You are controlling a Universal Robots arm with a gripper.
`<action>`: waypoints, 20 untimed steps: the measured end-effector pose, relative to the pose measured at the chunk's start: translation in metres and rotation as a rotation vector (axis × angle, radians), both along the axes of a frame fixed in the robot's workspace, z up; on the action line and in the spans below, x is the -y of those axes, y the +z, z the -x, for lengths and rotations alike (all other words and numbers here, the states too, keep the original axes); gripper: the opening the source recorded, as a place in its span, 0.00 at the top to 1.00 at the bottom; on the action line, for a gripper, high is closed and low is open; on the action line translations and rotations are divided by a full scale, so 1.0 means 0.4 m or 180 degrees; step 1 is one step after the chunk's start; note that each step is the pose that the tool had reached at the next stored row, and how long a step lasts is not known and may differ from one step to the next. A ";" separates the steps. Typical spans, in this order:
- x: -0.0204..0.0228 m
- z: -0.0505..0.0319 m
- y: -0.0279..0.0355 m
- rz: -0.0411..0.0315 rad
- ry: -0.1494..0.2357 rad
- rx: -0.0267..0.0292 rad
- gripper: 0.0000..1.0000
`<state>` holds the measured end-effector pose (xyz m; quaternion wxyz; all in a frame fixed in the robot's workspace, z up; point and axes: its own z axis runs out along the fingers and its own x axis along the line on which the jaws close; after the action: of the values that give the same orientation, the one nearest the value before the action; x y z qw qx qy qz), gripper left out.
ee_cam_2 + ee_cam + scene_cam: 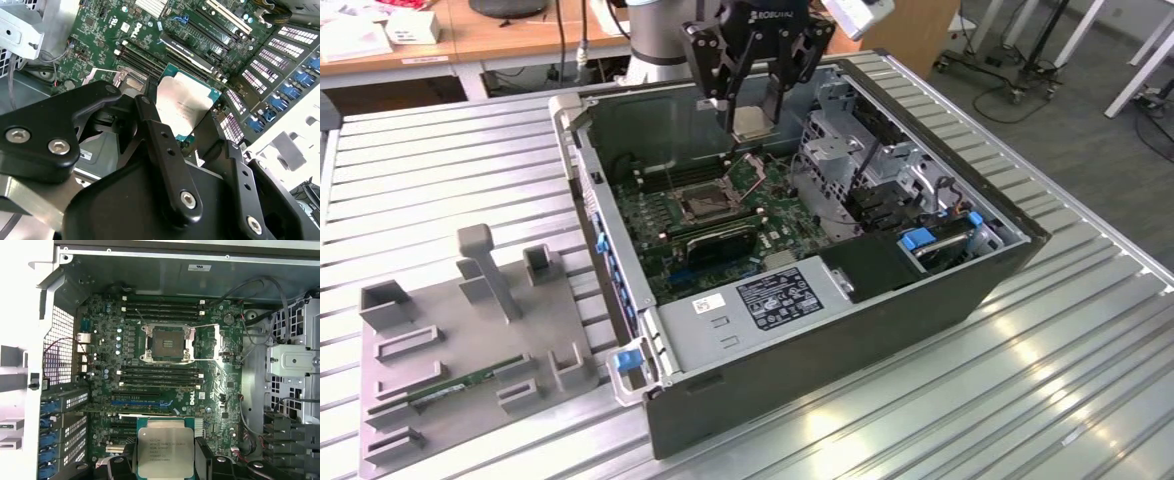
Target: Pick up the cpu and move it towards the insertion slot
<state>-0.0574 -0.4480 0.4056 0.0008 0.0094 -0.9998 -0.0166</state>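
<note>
- The black two-fingered gripper (750, 118) hangs over the far part of the open dark grey computer case (987, 290), its jaws closed narrow on the cpu (750, 122), a small flat square chip with a silvery-white metal top and thin green edge.
- The chip is clear of the board, pinched by opposite edges between the black fingers (206, 454), metal face toward the first wrist camera (164, 453); the second wrist view shows it held the same way (184, 102).
- The insertion slot (704, 203), a square socket with silver metal frame and dark centre on the green circuit board (774, 235), lies below the chip, nearer and toward the exterior view's left.
- In the first wrist view the socket (168, 342) sits well apart from the chip, with long thin black memory slots (160, 376) between them.
- Chip and socket edges look roughly parallel, so I judge the gap is mostly travel, not turning.
</note>
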 end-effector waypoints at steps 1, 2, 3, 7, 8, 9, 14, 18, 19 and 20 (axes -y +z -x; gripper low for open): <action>0.000 0.000 0.000 0.0000 0.0000 0.0000 0.46; 0.000 0.000 0.000 0.0000 0.0000 0.0000 0.46; 0.000 0.000 0.000 0.0000 0.0001 0.0000 0.46; -0.001 -0.001 0.000 0.0000 0.0001 0.0000 0.46; -0.003 -0.001 0.000 0.0000 0.0001 0.0000 0.46; -0.005 0.000 -0.001 0.0000 0.0000 0.0000 0.46; -0.024 0.000 -0.006 0.0000 0.0000 0.0000 0.46; -0.042 0.000 -0.015 0.0000 -0.0002 0.0000 0.46; -0.046 0.000 -0.018 0.0000 -0.0004 0.0000 0.46; -0.050 0.000 -0.023 0.0000 -0.0006 0.0000 0.46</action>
<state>-0.0573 -0.4281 0.3964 0.0008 0.0085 -0.9998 -0.0166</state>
